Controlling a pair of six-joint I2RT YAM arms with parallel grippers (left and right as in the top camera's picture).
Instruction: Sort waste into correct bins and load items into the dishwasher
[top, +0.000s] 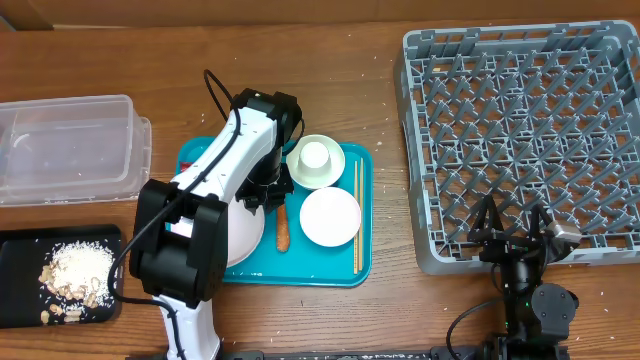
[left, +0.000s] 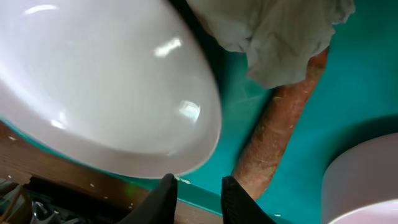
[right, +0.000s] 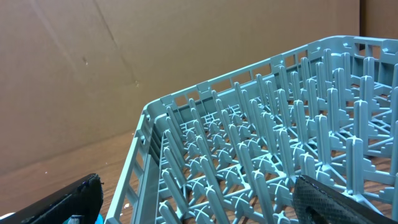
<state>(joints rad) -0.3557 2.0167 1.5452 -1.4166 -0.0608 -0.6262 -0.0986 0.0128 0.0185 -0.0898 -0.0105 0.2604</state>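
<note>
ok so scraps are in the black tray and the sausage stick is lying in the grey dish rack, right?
Scraps are in the black tray, yes, but the sausage stick lies on the teal tray, beside the plate, not in the dish rack; overhead view shows it.

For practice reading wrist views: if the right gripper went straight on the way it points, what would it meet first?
The right gripper would likely first meet the dish rack, at its pegs; depth is unclear.

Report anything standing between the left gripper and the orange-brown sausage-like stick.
Nothing visible blocks the near end of the orange-brown sausage-like stick from the left gripper. A crumpled white tissue covers its far end.
</note>
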